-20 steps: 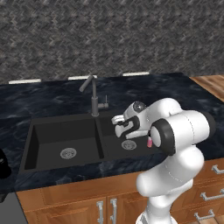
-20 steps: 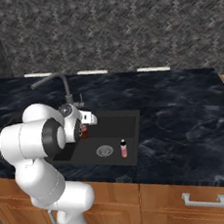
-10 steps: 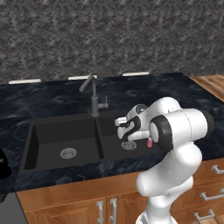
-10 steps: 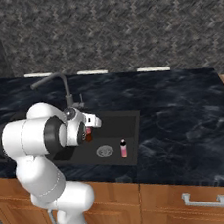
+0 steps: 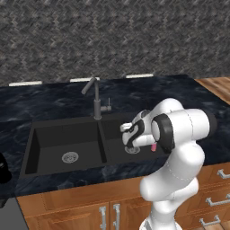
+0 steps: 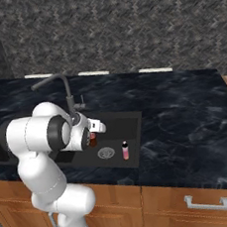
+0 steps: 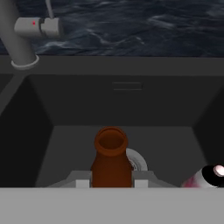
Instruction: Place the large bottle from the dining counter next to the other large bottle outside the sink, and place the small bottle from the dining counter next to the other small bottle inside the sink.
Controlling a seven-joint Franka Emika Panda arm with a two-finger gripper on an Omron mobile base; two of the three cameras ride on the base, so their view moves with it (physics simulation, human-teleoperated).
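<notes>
A: Where is the gripper (image 7: 111, 183) relative to the sink (image 6: 131, 118)?

B: Down in the sink's right-hand basin, the one on the far side of the faucet (image 5: 95, 96) from the left basin. Its fingers (image 7: 81, 182) are closed tight on the small bottle (image 7: 110, 161), an amber-brown glass one, one finger pressing each side of its body.

A: Is the bottle upright?

B: Yes, in the hand view its open neck points up, and it sits in front of the round steel drain (image 6: 105, 153).

A: And the other small bottle (image 6: 125, 150)?

B: It stands on the basin floor just beside the drain, towards the basin's right wall, pale pink with a dark top, near the gripped bottle but apart from it.
</notes>
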